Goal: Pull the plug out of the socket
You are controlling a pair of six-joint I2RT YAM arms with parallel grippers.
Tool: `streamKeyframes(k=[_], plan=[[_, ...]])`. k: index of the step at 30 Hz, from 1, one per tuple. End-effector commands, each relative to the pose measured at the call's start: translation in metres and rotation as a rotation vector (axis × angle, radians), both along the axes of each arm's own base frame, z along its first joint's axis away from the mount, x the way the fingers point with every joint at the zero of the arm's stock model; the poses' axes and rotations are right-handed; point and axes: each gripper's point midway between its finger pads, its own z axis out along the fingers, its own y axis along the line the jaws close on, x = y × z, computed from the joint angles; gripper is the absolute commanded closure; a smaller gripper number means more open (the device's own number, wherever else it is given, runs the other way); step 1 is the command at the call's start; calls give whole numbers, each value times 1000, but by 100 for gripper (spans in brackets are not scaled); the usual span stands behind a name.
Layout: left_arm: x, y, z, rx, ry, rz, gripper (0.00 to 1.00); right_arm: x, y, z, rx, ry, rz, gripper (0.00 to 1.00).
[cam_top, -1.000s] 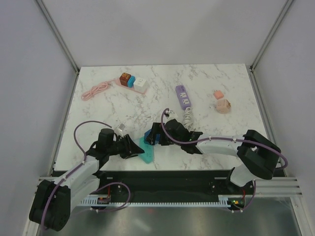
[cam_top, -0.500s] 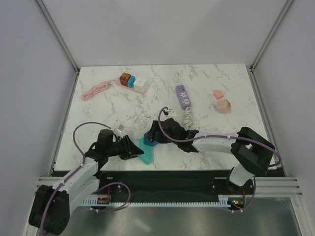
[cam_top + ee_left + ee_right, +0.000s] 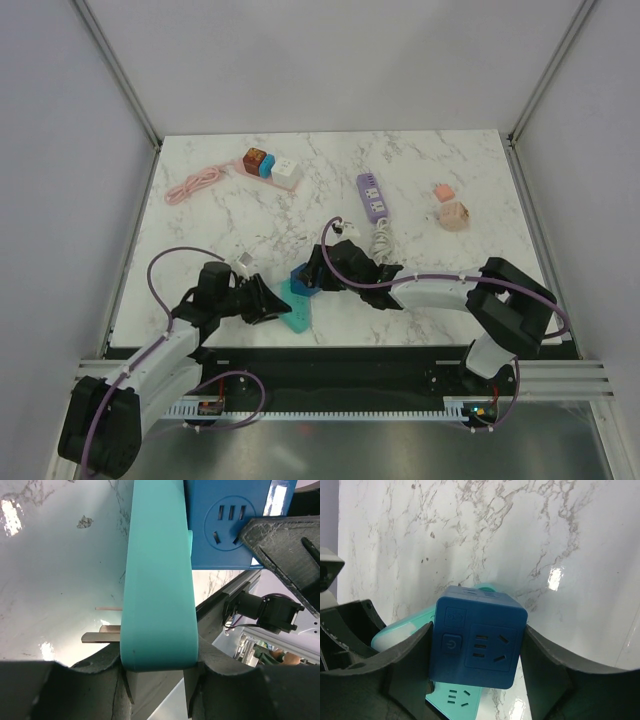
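A teal socket strip (image 3: 297,310) lies near the table's front edge. My left gripper (image 3: 274,303) is shut on its near end; in the left wrist view my gripper (image 3: 159,666) clamps the strip (image 3: 157,580) from both sides. Metal prongs (image 3: 102,636) stick out of its far side. A blue cube plug (image 3: 301,279) sits against the strip's face. My right gripper (image 3: 311,276) is shut on it; the right wrist view shows the cube (image 3: 477,642) pinched between both fingers, with the teal strip (image 3: 454,699) under it. Whether the cube is still seated cannot be told.
A small white cable clip sits on the left gripper. Farther back are a purple power strip (image 3: 371,194) with a white coiled cord (image 3: 382,236), a pink cable (image 3: 193,185), a row of coloured cubes (image 3: 270,165), and two pinkish blocks (image 3: 450,207).
My right gripper has shifted slightly left with the blue cube toward the strip's far end. My left gripper has kept its hold and barely moved.
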Motion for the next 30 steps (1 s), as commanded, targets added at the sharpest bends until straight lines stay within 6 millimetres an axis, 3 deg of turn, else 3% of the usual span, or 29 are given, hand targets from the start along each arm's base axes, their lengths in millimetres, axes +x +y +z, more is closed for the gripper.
streamKeyframes(k=[1, 2, 4, 5, 12, 15, 16, 20, 27, 29, 30], plan=[[11, -1, 16, 0, -43, 9, 59, 3, 12, 10, 35, -30, 22, 50], [11, -1, 17, 4, -47, 10, 55, 4, 11, 11, 35, -32, 22, 70], [14, 1, 18, 19, -56, 24, 47, 3, 11, 12, 40, -30, 26, 84], [16, 3, 19, 31, -63, 28, 46, 2, 11, 15, 50, -33, 28, 98], [26, 10, 25, 80, -104, 66, 45, -7, 5, 16, 90, -17, 23, 100], [28, 13, 18, 112, -91, 78, 60, -10, 9, 18, 121, -7, 37, 100], [29, 14, 14, 125, -79, 80, 71, -11, 11, 19, 127, -6, 43, 100], [32, 20, 5, 176, -72, 94, 98, -15, 18, 24, 149, -17, 73, 100], [38, 51, -2, 390, -84, 197, 98, -17, 15, 44, 121, -57, 108, 100], [36, 53, -5, 427, -65, 206, 98, -19, 6, 51, 89, -55, 132, 100], [35, 54, -8, 444, -52, 208, 98, -11, -2, 53, 78, -58, 124, 100]])
